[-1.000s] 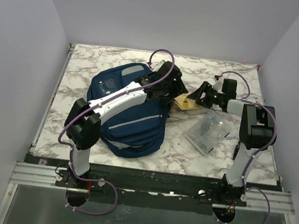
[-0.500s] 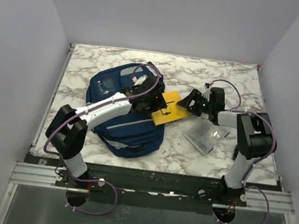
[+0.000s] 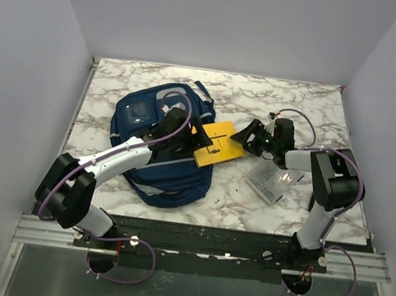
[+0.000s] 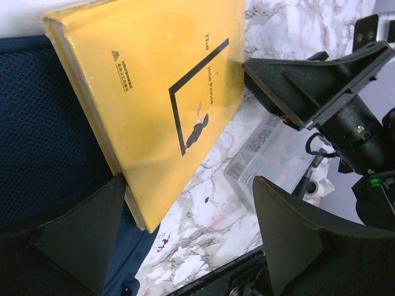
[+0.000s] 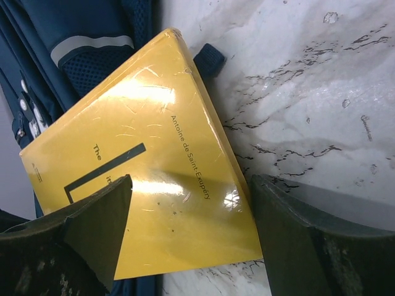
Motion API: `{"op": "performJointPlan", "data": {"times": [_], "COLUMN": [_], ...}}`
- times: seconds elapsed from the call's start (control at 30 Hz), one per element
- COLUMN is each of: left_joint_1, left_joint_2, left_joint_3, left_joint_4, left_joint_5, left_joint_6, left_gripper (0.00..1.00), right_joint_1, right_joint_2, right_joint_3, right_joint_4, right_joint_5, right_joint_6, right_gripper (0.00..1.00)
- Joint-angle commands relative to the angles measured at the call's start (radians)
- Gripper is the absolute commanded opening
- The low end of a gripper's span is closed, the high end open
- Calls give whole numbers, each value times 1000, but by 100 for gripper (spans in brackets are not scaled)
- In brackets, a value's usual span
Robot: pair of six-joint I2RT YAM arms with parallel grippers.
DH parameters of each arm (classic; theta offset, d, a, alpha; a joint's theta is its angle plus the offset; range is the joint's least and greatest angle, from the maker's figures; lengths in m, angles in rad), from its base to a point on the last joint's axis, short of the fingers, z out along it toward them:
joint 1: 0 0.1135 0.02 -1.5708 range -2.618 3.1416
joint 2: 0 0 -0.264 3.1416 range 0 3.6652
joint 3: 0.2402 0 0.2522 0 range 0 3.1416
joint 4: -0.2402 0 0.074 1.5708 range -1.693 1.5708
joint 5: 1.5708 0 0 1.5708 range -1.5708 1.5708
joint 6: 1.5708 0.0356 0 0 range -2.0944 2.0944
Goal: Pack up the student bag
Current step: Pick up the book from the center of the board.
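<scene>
Though partly atop student bag [image 3: 179, 182] — yellow book [image 3: 216, 144]; left fingers [image 4: 83, 231], right fingers [image 5: 92, 228] apart.

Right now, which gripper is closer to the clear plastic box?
Right. The right gripper sits just past the box; the left gripper is farther, across the yellow book.

Yellow book [image 4: 160, 92]: on its cover we are reading "The" and "little Prince" in the left wrist view, and "Antoine de Saint-Exupéry" in the right wrist view [image 5: 142, 179]. The small print beside the corner logo [image 4: 115, 55] is proving unreadable.
</scene>
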Motion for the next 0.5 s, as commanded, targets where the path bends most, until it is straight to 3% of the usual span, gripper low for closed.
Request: {"op": "performJointPlan", "data": {"times": [0.0,0.3,0.47], "left_joint_1": [1,22,34], "left_joint_2": [-51,-191,-218], "left_joint_3": [-43,-138,-148], "left_joint_4": [122,93,61], "left_joint_5": [18,-95,-122], "left_joint_6": [94,114,113], "left_gripper": [86,87,93], "right_joint_1": [52,50,50], "right_joint_2": [24,45,45], "right_joint_3": [-28,-13,-16], "right_joint_4": [-21,-38,-40], "right_joint_5": [-121,-144,-142], "right_joint_6": [14,-15,-19], "right_gripper": [80,80,80]}}
